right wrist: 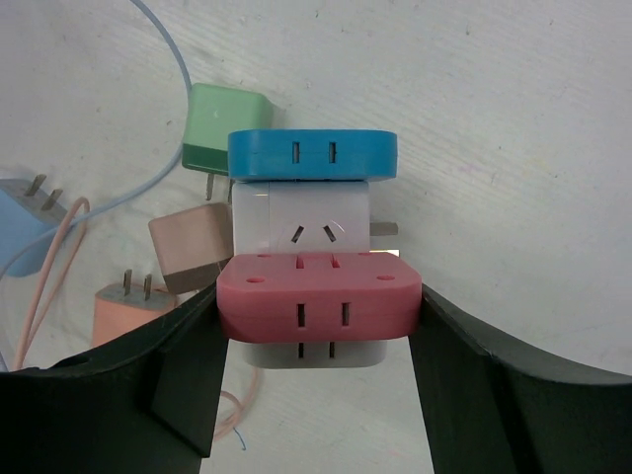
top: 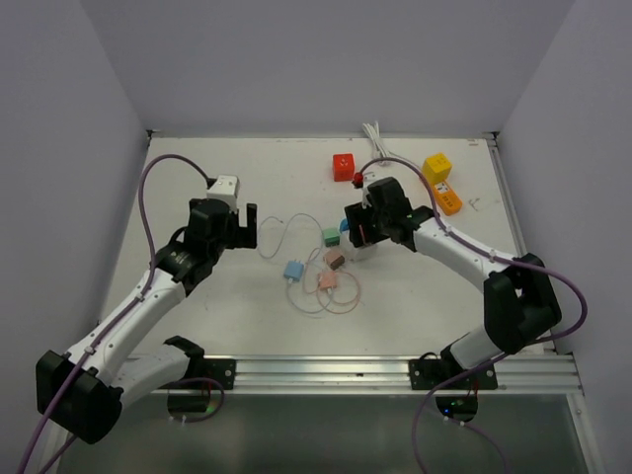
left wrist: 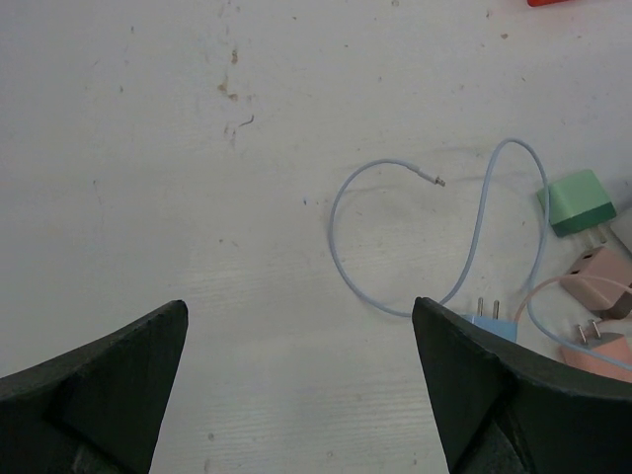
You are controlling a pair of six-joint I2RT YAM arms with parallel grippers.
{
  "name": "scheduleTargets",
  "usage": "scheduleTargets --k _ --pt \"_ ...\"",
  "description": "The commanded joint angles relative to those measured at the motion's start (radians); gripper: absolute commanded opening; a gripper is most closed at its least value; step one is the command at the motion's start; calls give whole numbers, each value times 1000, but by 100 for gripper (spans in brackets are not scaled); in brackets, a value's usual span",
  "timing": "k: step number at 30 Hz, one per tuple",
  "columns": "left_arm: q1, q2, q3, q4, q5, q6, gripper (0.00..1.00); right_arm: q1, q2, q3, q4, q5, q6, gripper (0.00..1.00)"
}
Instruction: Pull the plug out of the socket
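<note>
A white socket cube (right wrist: 301,219) has a pink-red plug block (right wrist: 316,301) on its near side and a blue plug block (right wrist: 311,153) on its far side. My right gripper (right wrist: 316,326) is shut on the pink-red plug block, one finger pressed on each end. In the top view the right gripper (top: 360,229) is over the socket (top: 366,249) at the table's middle. My left gripper (top: 252,225) is open and empty to the left, over bare table (left wrist: 299,375).
Small chargers with thin cables lie between the arms: green (top: 331,237), brown (top: 335,261), pink (top: 327,281), blue (top: 293,269). At the back stand a red cube (top: 343,165), a yellow cube (top: 437,167), an orange block (top: 447,200) and a white cable bundle (top: 375,138).
</note>
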Motion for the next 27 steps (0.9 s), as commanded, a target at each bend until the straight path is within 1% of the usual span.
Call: scheduleTargets --k 1,6,10,13,16,19,20,22,23,24,25,26,27 --pt "9 5 -4 58 54 24 99 -4 -40 85 15 -20 -51 3" --pt "9 16 -7 69 83 27 99 0 -68 76 50 -130 -65 0" --pt "9 28 -4 70 113 18 100 6 -91 45 91 -156 -48 0" --pt "9 45 4 80 127 -12 100 11 -119 33 136 -199 -28 0" --pt "9 76 47 52 161 -80 100 26 -132 29 174 -216 -16 0" --pt "9 82 76 35 204 -189 100 58 -134 28 206 -227 1 0" --pt "9 75 76 41 218 -259 100 69 -136 26 217 -226 7 0" --pt "9 65 55 64 274 -337 100 91 -139 7 266 -215 25 0" --pt "9 53 41 102 293 -421 100 112 -139 0 286 -204 36 0" --pt "9 45 6 127 308 -465 100 124 -139 -7 327 -200 47 0" --pt "9 39 -16 185 352 -508 100 146 -139 -23 338 -193 73 0" --pt "7 21 -39 214 362 -587 100 157 -134 -30 376 -186 90 0" --pt "7 12 -86 243 373 -626 100 166 -134 -41 418 -186 120 0"
